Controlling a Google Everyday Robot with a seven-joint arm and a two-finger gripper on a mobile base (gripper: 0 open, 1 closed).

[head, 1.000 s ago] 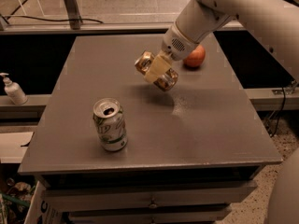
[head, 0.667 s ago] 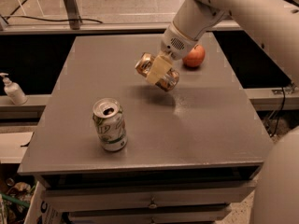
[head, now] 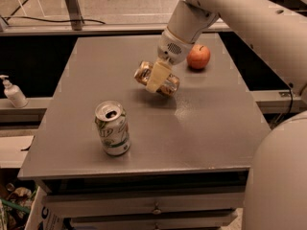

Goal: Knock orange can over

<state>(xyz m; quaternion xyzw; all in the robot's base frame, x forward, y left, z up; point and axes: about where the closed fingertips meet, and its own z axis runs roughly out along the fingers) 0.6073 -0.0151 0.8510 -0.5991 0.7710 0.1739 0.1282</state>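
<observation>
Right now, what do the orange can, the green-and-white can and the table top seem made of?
The orange can, held sideways in the gripper above mid-table: thin metal, probably aluminium, with glossy coppery glints. The green-and-white can: the same kind of metal, with a silver top and printed sides. The table top: matte grey with a faint sheen; painted metal or laminate, cannot tell.

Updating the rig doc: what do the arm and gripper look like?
The arm is smooth off-white, built of thick rounded tube links, with no cables or markings visible. Its wrist housing has a small perforated grille. The gripper, at the orange can above the table, shows a flat pale-yellow finger.
</observation>
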